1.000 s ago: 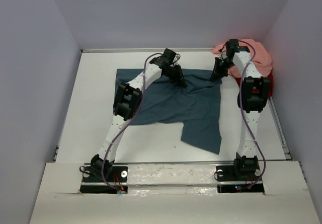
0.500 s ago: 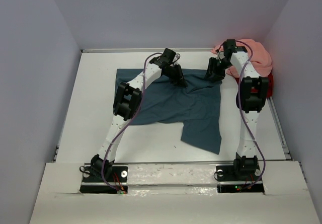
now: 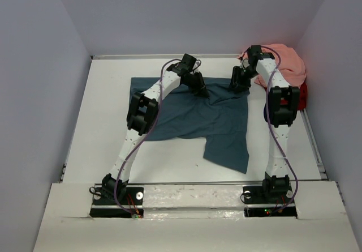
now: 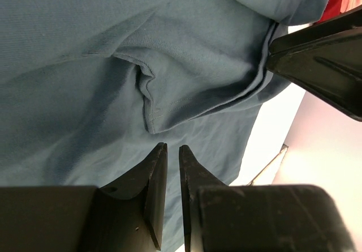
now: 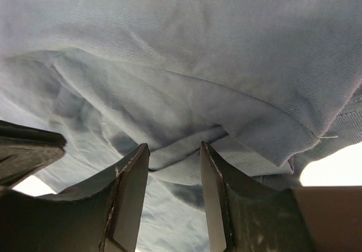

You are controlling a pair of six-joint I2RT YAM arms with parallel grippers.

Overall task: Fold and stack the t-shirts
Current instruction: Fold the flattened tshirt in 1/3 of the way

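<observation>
Teal shirt point(image 3: 192, 122) lies rumpled on the white table point(image 3: 102, 144), one flap trailing toward the arm bases; pink shirt point(image 3: 288, 62) is heaped in the far right corner, with the red shirt point(image 3: 302, 96) showing just beside it. Left gripper point(image 3: 201, 90) sits at the middle of the teal shirt's far edge, fingers nipped to a sliver just above the cloth, holding nothing. Right gripper point(image 3: 237, 85) is over that shirt's far right corner, jaws apart, gripping nothing
</observation>
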